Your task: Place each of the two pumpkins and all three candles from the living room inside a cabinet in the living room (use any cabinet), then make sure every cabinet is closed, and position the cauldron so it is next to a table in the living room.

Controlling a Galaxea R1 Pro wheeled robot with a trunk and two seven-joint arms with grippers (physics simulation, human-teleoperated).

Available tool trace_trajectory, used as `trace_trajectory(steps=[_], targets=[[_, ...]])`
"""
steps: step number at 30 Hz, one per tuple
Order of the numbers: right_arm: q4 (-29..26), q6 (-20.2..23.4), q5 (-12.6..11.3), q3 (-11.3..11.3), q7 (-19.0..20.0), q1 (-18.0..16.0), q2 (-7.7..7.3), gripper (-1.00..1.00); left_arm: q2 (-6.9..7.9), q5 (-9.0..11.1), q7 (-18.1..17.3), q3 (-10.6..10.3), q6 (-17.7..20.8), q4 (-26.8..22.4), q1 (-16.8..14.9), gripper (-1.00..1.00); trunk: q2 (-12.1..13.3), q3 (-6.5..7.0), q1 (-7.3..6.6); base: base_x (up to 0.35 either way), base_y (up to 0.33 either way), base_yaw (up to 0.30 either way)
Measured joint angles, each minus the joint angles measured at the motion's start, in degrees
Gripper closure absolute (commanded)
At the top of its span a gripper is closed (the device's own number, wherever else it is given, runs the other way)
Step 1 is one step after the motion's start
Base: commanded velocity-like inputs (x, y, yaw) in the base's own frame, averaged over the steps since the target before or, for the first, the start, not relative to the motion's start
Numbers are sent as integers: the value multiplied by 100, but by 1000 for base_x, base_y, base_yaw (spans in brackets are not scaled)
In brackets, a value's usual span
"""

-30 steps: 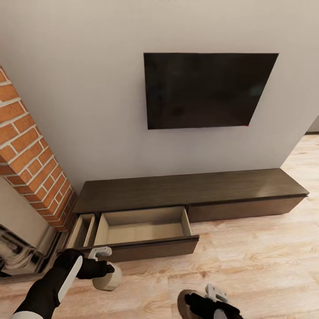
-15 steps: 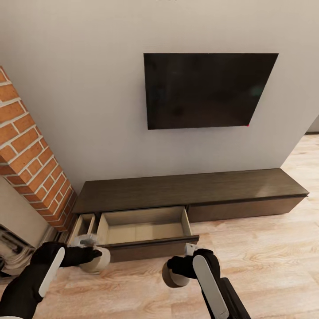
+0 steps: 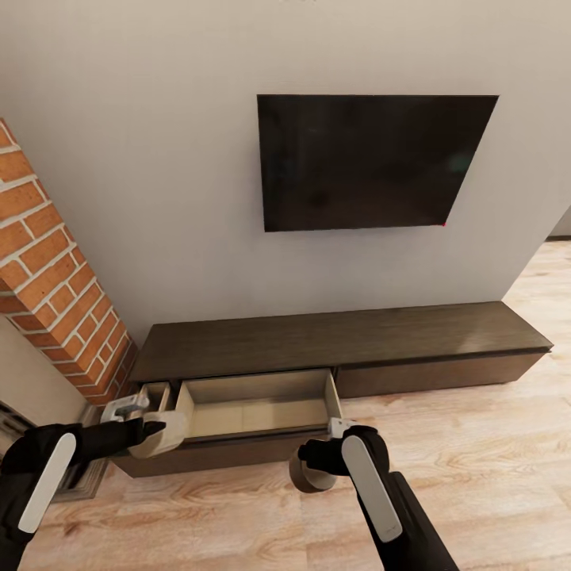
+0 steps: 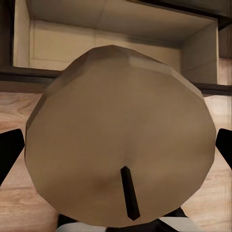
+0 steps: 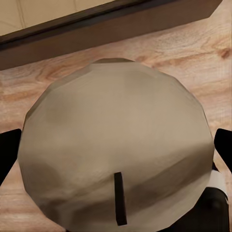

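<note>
While each gripper's jaws pinch a squat candle, left gripper (image 3: 151, 426) at the open cabinet (image 3: 341, 337) drawer's front edge, right gripper (image 3: 317, 468) before it, these likely handle light, rigid, side-gripped.

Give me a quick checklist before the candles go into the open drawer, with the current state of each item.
1. Left end effector holds a candle: ok.
2. Right end effector holds the second candle: ok.
3. Cabinet drawer open, pale interior showing: ok.
4. Left candle above the drawer: cannot tell; it sits at the front left corner.
5. Right candle above the drawer: not ok; it is in front, over the floor.
</note>
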Motion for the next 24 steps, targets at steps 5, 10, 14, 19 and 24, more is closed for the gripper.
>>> trace_trajectory(steps=[5, 10, 14, 19, 24], targets=[[50, -4, -9, 10, 23, -21, 0, 100, -54, 17, -2, -22, 0, -28, 2, 100, 0, 0, 0, 0, 0, 0], [68, -386, -5, 150, 47, -19, 0, 100, -161, -7, -3, -255, 0, -42, 3, 100, 0, 0, 0, 0, 0, 0], [30, -579, 40, 674, 40, -18, 0, 100, -189, -1, -3, -303, 0, -57, 0, 100, 0, 0, 0, 0, 0, 0], [-5, -642, 25, 959, 32, -18, 0, 100, -192, 5, -4, -311, 0, -62, 1, 100, 0, 0, 0, 27, 5, 0], [-15, -647, 22, 981, 27, -18, 0, 100, -193, 2, -4, -305, 0, -62, 2, 100, 0, 0, 0, 198, 103, 0]])
